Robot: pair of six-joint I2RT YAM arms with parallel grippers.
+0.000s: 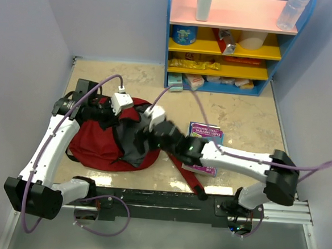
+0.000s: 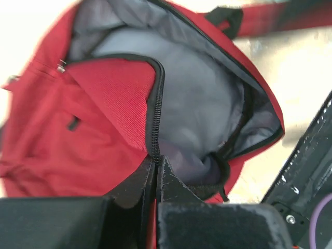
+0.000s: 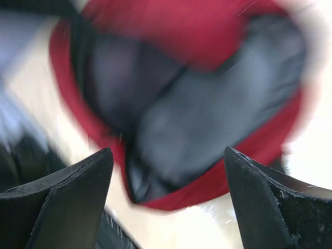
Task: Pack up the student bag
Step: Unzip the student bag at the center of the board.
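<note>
Bag: the student bag (image 1: 96,148) is laid flat on the left half of the table (image 1: 241,112), with its main pocket unzipped and the dark lining shown.
Bag edges: in the left wrist view the black zip edge of the bag (image 2: 104,104) is seen curving down to the fingers. The far rim is held wide, so the pocket mouth gapes.
Left gripper: the left gripper (image 1: 106,120) is set at the upper rim of the bag. In its own view the left gripper (image 2: 155,166) is pressed together, with the zip edge pinched between the fingers.
Right gripper: the right gripper (image 1: 137,142) is held over the open mouth. In its blurred view the right gripper (image 3: 168,153) is spread wide, nothing is gripped, and the bag (image 3: 171,31) is seen beyond the fingers.
Strap: a long red strap (image 1: 188,180) is stretched from the bag towards the near rail (image 1: 149,196), passing under the right arm.
Book: a purple book (image 1: 205,133) is laid just right of the bag, partly covered by the right arm.
Shelf: a blue shelf unit (image 1: 228,49) is placed at the far edge.
Room: bare tabletop is seen between bag and shelf, and to the right of the book.
</note>
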